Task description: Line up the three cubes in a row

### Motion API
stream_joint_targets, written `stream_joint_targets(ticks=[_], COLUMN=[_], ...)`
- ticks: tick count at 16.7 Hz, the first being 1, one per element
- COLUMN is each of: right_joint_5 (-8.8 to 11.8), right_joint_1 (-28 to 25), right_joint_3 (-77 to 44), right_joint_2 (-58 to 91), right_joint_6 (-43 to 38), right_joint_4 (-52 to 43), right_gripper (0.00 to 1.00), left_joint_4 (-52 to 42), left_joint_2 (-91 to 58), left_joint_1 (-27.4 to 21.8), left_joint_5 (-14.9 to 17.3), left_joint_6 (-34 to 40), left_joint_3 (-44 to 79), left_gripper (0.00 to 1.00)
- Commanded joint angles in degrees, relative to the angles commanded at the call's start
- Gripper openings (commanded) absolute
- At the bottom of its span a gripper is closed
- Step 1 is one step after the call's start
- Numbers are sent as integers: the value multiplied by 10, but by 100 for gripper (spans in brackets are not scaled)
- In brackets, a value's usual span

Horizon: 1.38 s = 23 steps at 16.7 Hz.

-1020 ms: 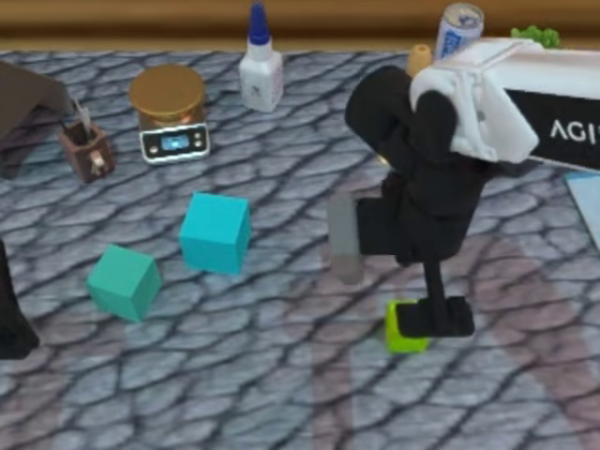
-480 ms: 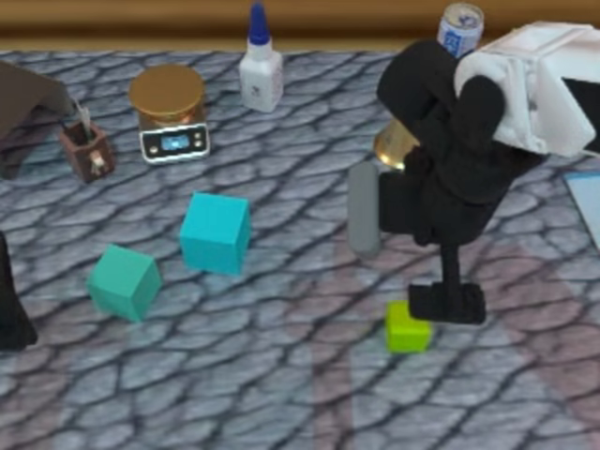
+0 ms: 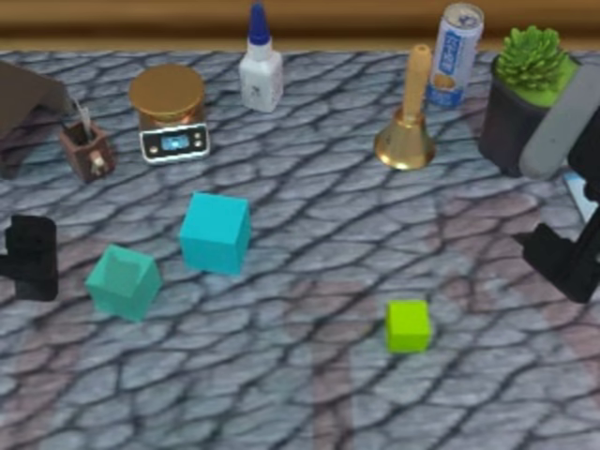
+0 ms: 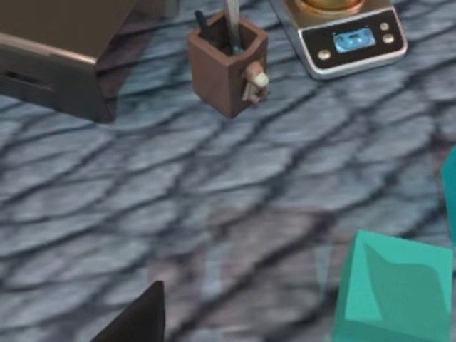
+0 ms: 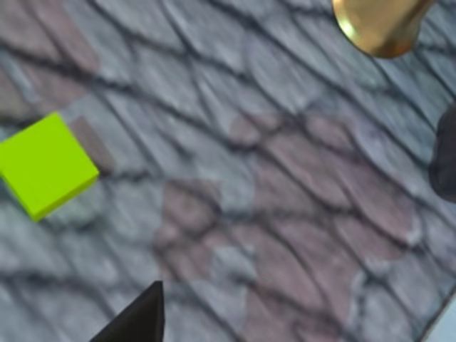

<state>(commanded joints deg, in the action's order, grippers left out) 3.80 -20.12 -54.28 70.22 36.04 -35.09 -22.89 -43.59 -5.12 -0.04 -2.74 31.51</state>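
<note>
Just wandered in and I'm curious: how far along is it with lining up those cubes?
The small lime-green cube sits alone, released. The left gripper is beside the mid-sized teal-green cube, holding nothing; the right gripper is at the right edge. The teal and the largest cyan-blue cube are not in a row.

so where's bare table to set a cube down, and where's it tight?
Free: the middle stretch between the cyan cube and the lime cube, and the whole near edge below all three cubes. Tight: the back row of scale, glue bottle, bell, can, plant; teal cube by the left gripper.
</note>
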Motion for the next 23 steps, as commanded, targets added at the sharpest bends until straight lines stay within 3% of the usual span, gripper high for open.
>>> stream_joint_targets(ticks=[6,12,16,23], right_joint_5=[-4,-25,-37,-38], right_joint_1=[111,176,194,195], right_joint_3=[278,476,537,543], right_joint_2=[-357,-605,-693,-702], right_joint_6=[-169,-305,-355,-360], right_joint_4=[168,298,346,351], right_gripper=[100,100,100,100], left_joint_4=[-172,-300,-340,-341], left_joint_2=[-339,-587,-666,-675], left_joint_1=[-38,-68,-78,-76], left_joint_5=[-1,0,1,1], left_joint_6=[-22,-38,-43,-44], left_joint_3=[221,399,462,467], left_gripper=[100,100,100,100])
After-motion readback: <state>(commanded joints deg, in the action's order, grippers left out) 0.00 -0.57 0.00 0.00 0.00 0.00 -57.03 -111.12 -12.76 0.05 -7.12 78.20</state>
